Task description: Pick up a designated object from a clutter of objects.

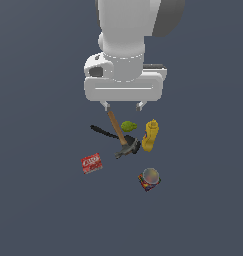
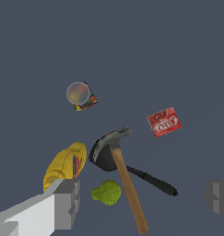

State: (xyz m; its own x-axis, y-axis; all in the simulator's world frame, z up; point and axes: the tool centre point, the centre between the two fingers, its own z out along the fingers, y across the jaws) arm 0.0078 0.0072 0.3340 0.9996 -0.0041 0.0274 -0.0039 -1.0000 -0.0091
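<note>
The small flat red box (image 1: 91,163) with white lettering lies on the dark floor, on the exterior view's left of the clutter; it also shows in the wrist view (image 2: 163,122). My gripper (image 1: 123,106) hangs open and empty above the clutter, over the hammer's wooden handle and apart from the red box. In the wrist view its fingers (image 2: 67,203) stand wide apart. The clutter holds a wooden-handled hammer (image 1: 119,134), a yellow bottle (image 1: 150,135), a green lump (image 1: 128,126), a thin black tool (image 1: 104,133) and a silver-topped can (image 1: 150,179).
The hammer (image 2: 125,177) lies across the black tool (image 2: 152,181). The green lump (image 2: 106,192) and yellow bottle (image 2: 65,165) sit close to its handle. The can (image 2: 80,95) stands apart from the rest. The floor is plain dark grey.
</note>
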